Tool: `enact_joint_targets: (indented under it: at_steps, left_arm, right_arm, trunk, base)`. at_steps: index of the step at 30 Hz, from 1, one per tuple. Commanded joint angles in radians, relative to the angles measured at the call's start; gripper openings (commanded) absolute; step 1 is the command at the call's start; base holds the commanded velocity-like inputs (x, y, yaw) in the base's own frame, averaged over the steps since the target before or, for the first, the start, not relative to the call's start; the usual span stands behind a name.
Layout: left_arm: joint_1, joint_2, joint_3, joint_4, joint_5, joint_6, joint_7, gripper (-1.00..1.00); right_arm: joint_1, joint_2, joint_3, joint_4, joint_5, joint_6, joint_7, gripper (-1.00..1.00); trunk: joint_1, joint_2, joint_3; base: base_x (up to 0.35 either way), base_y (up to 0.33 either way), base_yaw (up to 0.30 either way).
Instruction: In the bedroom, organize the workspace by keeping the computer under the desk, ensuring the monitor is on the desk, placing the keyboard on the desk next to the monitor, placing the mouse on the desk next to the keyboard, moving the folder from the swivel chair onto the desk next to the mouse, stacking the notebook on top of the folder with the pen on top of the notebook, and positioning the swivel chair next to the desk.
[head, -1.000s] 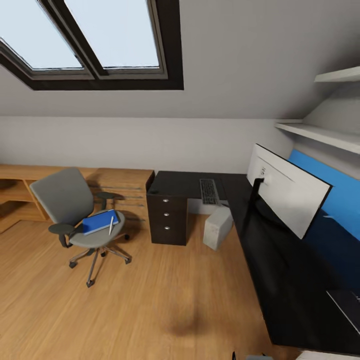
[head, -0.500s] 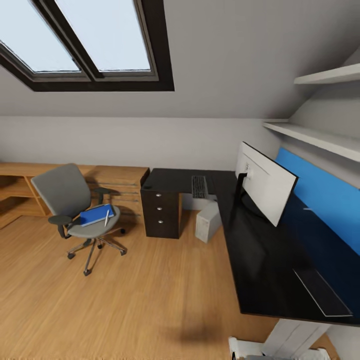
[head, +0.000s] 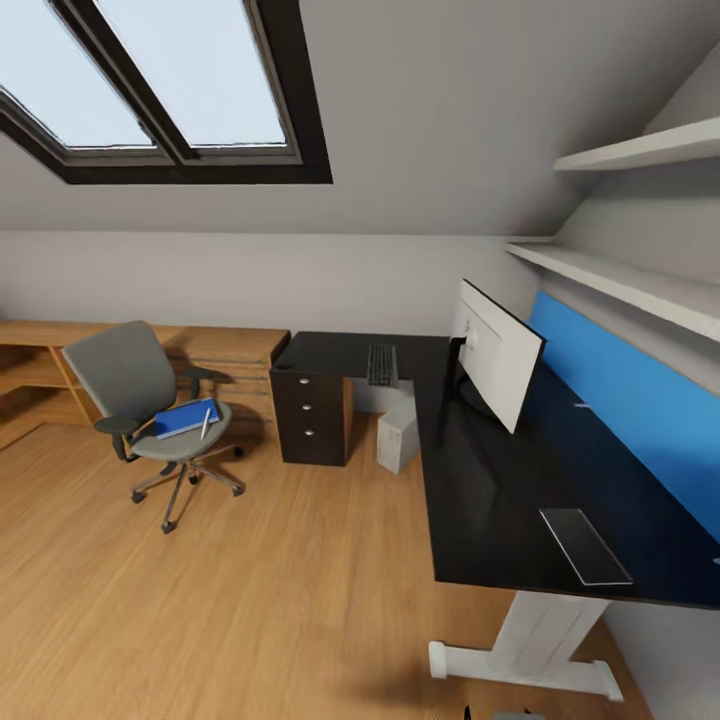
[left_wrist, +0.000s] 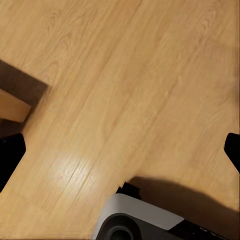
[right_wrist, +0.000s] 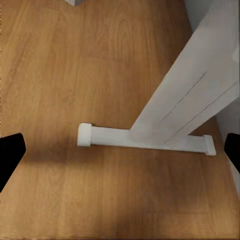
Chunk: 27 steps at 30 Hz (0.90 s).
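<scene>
A black L-shaped desk fills the right side of an attic bedroom under a skylight. The monitor stands on the desk near its inner corner, its back turned to the room, and the keyboard lies on the desk's far wing near that wing's front edge. The pale computer tower sits on the wood floor under the desk, beside the dark drawer unit. A flat dark pad lies near the desk's near edge.

Well apart from the desk, the grey swivel chair stands on the floor before a wooden sideboard, carrying a blue folder on its seat with a white pen resting on top.

The left gripper hangs with fingers spread wide over bare floorboards; the right gripper, likewise spread and empty, hangs above the desk's white foot.
</scene>
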Motion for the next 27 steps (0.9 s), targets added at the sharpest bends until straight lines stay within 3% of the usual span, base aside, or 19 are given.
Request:
enact_joint_targets:
  at_steps: [1,12,27]
  left_arm:
    - [-0.001,0.002,-0.008,-0.001,0.011,-0.007,0.006,1.00]
    - [-0.002,0.002,-0.006,0.001,0.013,-0.053,0.004,1.00]
    - [-0.002,0.001,-0.007,0.002,0.014,-0.054,0.002,1.00]
  right_arm:
    - [-0.001,0.000,0.009,0.001,-0.008,-0.003,-0.001,1.00]
    - [-0.001,-0.006,0.002,0.003,-0.009,-0.005,0.023,1.00]
    - [-0.001,-0.006,0.002,0.004,-0.009,-0.005,0.024,1.00]
  trunk:
    - [0.001,-0.002,-0.002]
    - [0.001,-0.002,-0.002]
    - [0.001,-0.002,-0.002]
  base:
    - [-0.126,-0.124,0.000]
    - [-0.020,-0.058,0.000]
    - [0.000,-0.301,0.000]
